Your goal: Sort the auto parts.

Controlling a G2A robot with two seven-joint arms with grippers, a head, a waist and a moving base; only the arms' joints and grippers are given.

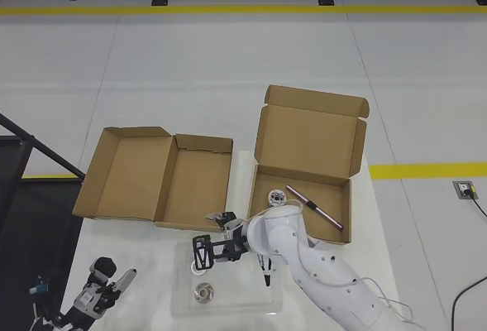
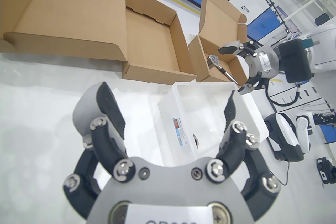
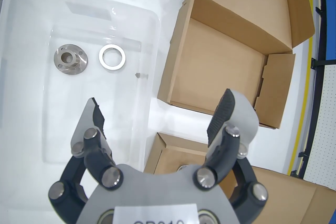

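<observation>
Now the right hand (image 3: 160,101) hangs over the edge of the clear tub (image 3: 23,25), on the side next to the boxes. Its two fingers are spread wide apart and it holds nothing.

The tub sits at the front of the white desk (image 1: 144,248). Two metal parts lie on the tub's floor. One is a round piece with holes (image 3: 70,59) and a raised middle. The other is a flat ring (image 3: 112,57). They lie just beside each other but do not touch.

Two brown boxes stand behind the tub with their lids open. The left box (image 1: 193,186) has bare cardboard inside. The right box (image 1: 326,194) holds a small round toothed part (image 1: 277,197) and a long thin rod (image 1: 313,207). The rod lies slanted, just beside the round part.

The left hand (image 2: 168,99) is over the front left part of the desk, off to the side of the tub. Its fingers are spread apart too, with nothing between them.
</observation>
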